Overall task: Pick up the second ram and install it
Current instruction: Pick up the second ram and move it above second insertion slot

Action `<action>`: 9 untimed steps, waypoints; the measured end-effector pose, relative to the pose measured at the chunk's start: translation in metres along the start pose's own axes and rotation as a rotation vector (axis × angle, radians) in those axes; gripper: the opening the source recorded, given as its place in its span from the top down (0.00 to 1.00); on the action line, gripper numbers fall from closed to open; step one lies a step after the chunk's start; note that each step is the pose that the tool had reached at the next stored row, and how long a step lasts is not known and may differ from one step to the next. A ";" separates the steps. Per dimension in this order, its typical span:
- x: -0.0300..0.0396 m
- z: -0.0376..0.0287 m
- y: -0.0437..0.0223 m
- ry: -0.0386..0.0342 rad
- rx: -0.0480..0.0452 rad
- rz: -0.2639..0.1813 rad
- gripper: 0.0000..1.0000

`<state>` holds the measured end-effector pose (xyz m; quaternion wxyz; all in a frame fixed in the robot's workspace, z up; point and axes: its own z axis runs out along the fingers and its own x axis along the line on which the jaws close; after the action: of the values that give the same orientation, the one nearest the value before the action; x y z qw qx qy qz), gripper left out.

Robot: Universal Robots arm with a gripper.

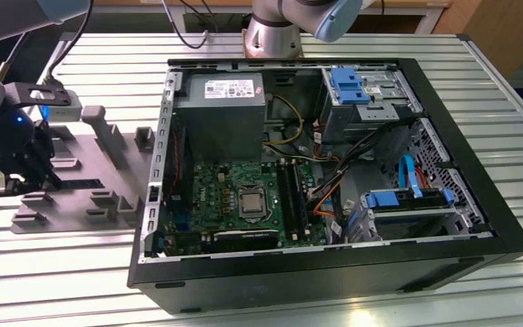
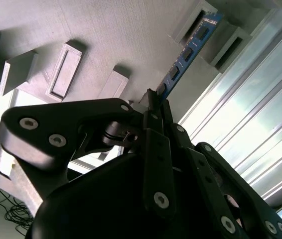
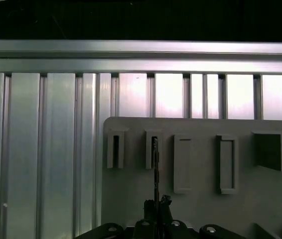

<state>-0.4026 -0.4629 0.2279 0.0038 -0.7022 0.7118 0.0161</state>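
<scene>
Step — pickup of the second ram [image 2: 187, 54], judged under way | gripper [image 2: 156, 102] clamped on one end of the stick, above the grey holder plate [image 2: 106, 30] | ram's far end sits at the plate's upright posts [image 2: 187, 21]; seated or lifted — cannot tell | next move calls for, I judge, a straight, untwisted lift clear of those posts.

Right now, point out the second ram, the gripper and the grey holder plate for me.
second ram [image 2: 187, 51], second wrist view, middle of its blue chip face.
gripper [image 2: 152, 102], second wrist view, between the fingertips shut on the ram's end.
grey holder plate [image 3: 203, 164], first wrist view, bare surface between two slots.
</scene>
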 end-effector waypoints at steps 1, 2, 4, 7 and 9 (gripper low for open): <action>0.0000 -0.0003 0.0000 0.0000 0.0000 0.000 0.86; 0.0000 -0.0006 0.0000 0.0000 0.0000 0.000 0.86; 0.0000 -0.0011 0.0000 0.0000 0.0001 0.000 0.86; -0.0001 -0.0021 0.0001 0.0000 0.0000 0.000 0.86; -0.0001 -0.0027 0.0000 0.0000 0.0001 0.000 0.86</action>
<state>-0.4026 -0.4629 0.2307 0.0039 -0.7022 0.7118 0.0161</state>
